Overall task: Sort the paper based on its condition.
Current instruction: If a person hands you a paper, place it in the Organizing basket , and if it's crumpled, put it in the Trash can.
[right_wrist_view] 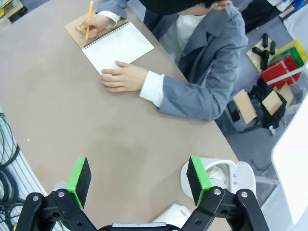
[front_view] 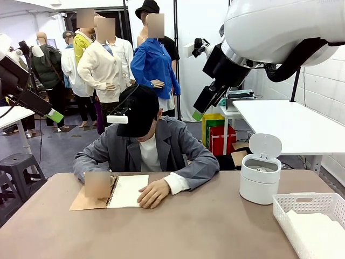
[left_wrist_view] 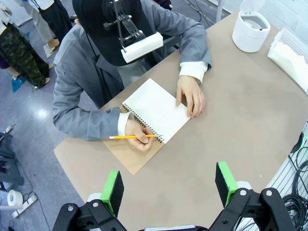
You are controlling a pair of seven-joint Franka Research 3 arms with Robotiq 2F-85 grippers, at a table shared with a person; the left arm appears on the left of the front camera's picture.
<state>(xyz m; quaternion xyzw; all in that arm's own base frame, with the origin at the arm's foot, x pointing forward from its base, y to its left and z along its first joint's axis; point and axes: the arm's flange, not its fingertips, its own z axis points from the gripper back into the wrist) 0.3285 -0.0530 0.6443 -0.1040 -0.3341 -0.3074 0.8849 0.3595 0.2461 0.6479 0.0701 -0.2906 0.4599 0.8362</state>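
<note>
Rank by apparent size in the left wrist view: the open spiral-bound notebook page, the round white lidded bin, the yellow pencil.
1. The open white spiral-bound notebook page, largest.
2. The round white lidded bin, though it stands farther from the camera, so its true size is unsure.
3. The yellow pencil, a thin line, smallest.

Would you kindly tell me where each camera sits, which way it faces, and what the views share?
Front view: between the arms, facing the person across the table; both arms raised.
Left wrist view: high above, looking down past the open left gripper at the notebook and pencil.
Right wrist view: high above, behind the open right gripper, over the white bin.
Shared: notebook, bin, the person's hands.
</note>
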